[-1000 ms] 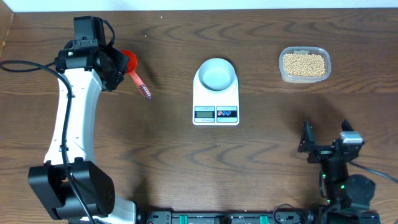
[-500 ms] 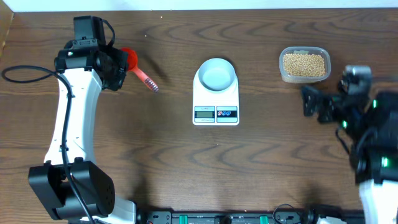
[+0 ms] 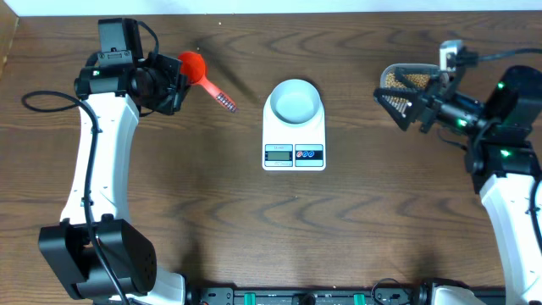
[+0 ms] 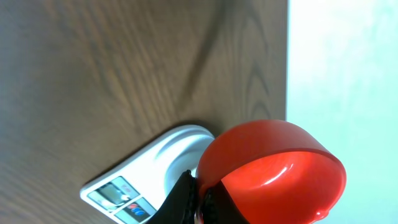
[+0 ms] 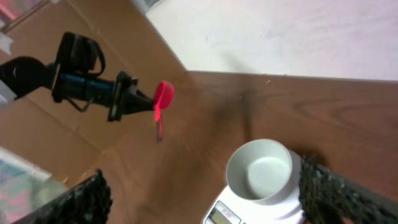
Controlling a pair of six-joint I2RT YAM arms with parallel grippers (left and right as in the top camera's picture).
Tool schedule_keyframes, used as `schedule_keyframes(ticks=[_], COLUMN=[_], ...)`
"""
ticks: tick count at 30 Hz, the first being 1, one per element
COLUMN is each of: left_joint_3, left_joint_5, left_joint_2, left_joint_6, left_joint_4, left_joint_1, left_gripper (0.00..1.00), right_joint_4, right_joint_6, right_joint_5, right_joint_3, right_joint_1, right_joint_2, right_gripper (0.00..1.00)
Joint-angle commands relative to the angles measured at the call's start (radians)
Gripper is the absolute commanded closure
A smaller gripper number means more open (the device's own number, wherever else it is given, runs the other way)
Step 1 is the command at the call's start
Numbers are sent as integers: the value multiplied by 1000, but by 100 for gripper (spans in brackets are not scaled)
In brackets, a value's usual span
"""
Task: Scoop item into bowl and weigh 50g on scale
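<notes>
While both arms are up over the brown wooden table, the left arm reaches along the far-left side and the right arm reaches in from the right edge. Left gripper is pinched onto the red scoop right where cup meets handle; in the left wrist view its dark fingers close against the scoop's round red cup. Right wrist view shows the scoop lifted off the table with the handle hanging down, the ribbed handle end pointing toward the scale. Nothing is inside the cup. Right gripper is spread wide, its two textured fingers sitting at opposite bottom corners of the right wrist view with nothing between them; from overhead it hangs over the near edge of the tub.

White scale sits mid-table, well apart from both grippers, display and two round buttons on the near edge. Clear plastic tub is at far right, partly covered by the right gripper. Pale bowl rests on the far half of the scale, upright. Beans, tan-yellow, lie inside the tub; only a strip shows past the gripper
</notes>
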Motion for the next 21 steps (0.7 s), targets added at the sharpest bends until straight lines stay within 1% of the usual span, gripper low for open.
schedule_keyframes(ticks=[1, 3, 8, 11, 14, 18, 21], left_joint_3=[6, 6, 6, 6, 6, 6, 6], left_joint_5=[57, 57, 57, 57, 57, 57, 58], left_joint_2=[-17, -17, -17, -17, -17, -17, -17], left_joint_6=[-45, -89, -227, -287, -352, -436, -486], left_joint_4=[19, 33, 78, 108, 120, 139, 166], left_joint_1=[-21, -35, -73, -99, -121, -157, -191], left_gripper=[93, 93, 93, 93, 93, 93, 93], right_joint_4=[9, 10, 16, 52, 67, 78, 92], right_joint_6=[188, 222, 344, 365, 402, 402, 402], right_joint_5=[101, 176, 383, 463, 577, 686, 727], right_joint_3=[19, 19, 19, 19, 19, 19, 19], right_joint_1=[61, 99, 202, 264, 328, 393, 430], right_joint_2=[24, 33, 42, 42, 42, 42, 42], right_gripper=[9, 8, 9, 12, 12, 15, 15])
